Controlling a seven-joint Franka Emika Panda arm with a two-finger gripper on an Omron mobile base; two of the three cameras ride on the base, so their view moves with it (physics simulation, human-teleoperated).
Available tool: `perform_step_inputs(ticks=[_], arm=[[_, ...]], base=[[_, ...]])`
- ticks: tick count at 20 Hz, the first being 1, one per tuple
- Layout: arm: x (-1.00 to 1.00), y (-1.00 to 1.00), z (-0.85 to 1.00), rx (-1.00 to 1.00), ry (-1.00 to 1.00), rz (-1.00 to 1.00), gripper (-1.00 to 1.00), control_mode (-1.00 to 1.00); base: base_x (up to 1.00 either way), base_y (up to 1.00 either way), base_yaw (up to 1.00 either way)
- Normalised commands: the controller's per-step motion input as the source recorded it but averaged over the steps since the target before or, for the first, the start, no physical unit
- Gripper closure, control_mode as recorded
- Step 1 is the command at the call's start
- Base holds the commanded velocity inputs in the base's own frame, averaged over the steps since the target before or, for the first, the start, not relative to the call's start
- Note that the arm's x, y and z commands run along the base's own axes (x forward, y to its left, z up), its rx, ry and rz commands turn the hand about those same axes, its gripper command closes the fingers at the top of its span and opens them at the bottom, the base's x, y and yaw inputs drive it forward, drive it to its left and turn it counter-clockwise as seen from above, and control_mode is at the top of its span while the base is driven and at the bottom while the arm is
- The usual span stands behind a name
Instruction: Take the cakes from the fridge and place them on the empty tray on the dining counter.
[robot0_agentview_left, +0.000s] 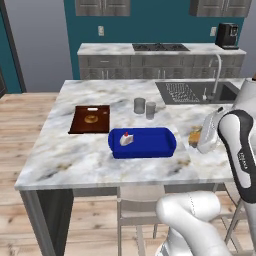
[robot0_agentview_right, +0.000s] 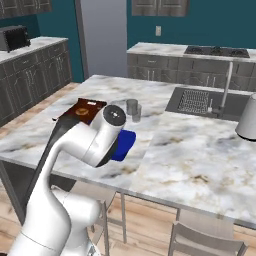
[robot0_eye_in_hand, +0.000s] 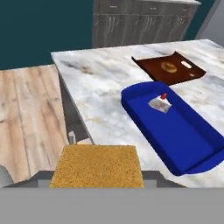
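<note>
A bright blue tray (robot0_agentview_left: 150, 146) (robot0_eye_in_hand: 188, 135) (robot0_agentview_right: 126, 144) lies on the marble dining counter (robot0_agentview_left: 75, 155) (robot0_eye_in_hand: 100, 87). In its left half sits the white wedge cake with a red cherry (robot0_agentview_left: 126, 139) (robot0_eye_in_hand: 160, 104). My gripper (robot0_agentview_left: 196, 141) (robot0_eye_in_hand: 97, 177) hangs just right of the tray, above the counter, shut on the flat tan-brown square cake (robot0_agentview_left: 194, 135) (robot0_eye_in_hand: 97, 165). That cake covers the fingertips in the hand view. The fridge is out of view.
A dark brown board (robot0_agentview_left: 90, 120) (robot0_eye_in_hand: 168, 68) with a round pastry lies left of the tray. Two grey cups (robot0_agentview_left: 144, 107) stand behind the tray. A sink with a faucet (robot0_agentview_left: 200, 92) is at the back right. A chair (robot0_agentview_left: 137, 207) stands under the counter's near edge.
</note>
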Motion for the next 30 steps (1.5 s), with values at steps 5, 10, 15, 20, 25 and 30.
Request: perform_step_inputs(ticks=[5,10,15,20,25,30], arm=[[0.0,-0.04,-0.43,-0.11,-0.34,0.2,1.0,-1.0],[0.18,0.0,-0.1,-0.01,-0.07,0.3,1.0,-1.0],[0.31,0.0,0.0,0.0,0.08,0.37,1.0,-1.0],[0.56,0.0,0.0,0.01,0.11,0.24,1.0,-1.0],[0.29,0.0,0.0,0.0,0.0,0.0,1.0,-1.0],[0.2,0.0,0.0,0.0,0.07,-0.07,1.0,-1.0]], base=[[0.0,0.0,0.0],[0.0,0.0,0.0],[0.0,0.0,0.0],[0.0,0.0,0.0],[0.0,0.0,0.0],[0.0,0.0,0.0]])
